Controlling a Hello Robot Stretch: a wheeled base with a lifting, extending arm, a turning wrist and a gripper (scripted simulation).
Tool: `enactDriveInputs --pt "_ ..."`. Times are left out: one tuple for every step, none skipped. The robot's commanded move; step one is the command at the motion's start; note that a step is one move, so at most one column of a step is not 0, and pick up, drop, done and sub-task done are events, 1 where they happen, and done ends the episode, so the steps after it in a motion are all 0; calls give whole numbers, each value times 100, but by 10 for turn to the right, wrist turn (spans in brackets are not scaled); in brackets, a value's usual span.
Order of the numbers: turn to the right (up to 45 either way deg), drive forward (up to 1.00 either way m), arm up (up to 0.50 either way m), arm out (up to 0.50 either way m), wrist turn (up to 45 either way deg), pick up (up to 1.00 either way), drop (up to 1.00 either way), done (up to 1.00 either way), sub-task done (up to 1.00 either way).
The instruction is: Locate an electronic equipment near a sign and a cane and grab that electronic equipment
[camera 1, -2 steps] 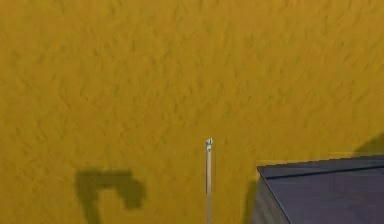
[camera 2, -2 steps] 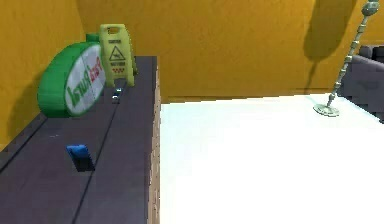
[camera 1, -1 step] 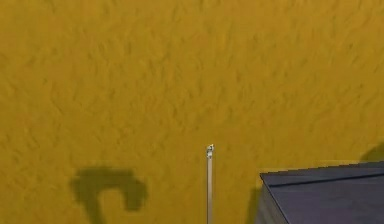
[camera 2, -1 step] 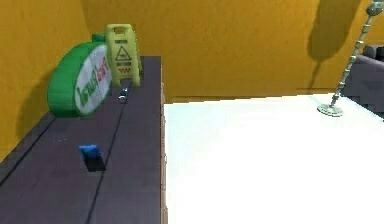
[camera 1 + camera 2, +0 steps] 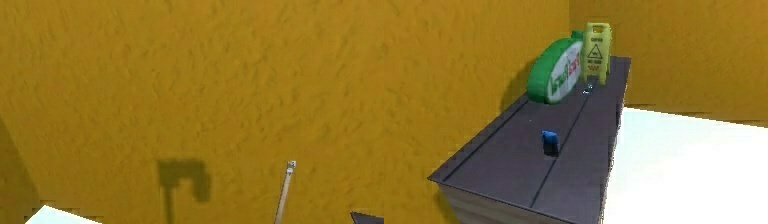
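Mustard wall [image 5: 190, 80] stands close ahead, a thin cane [image 5: 285, 195] at the forward view's lower right. In the arm side view, a small blue object [image 5: 549, 142] stands mid-top on a dark cabinet [image 5: 499, 155], clear of its edges. A green oval sign [image 5: 556, 70] and a yellow floor sign [image 5: 596, 52] crowd the far end. I cannot tell the state of the gripper's fingers.

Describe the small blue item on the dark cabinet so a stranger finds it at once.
Find the long dark cabinet against the orange wall. Its far half carries a green-rimmed oval sign and a yellow folding sign. The blue item stands alone mid-top, the only blue thing and smaller than both.
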Motion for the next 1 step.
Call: enactDriveInputs --pt "0 0 50 0 0 0 0 0 0"
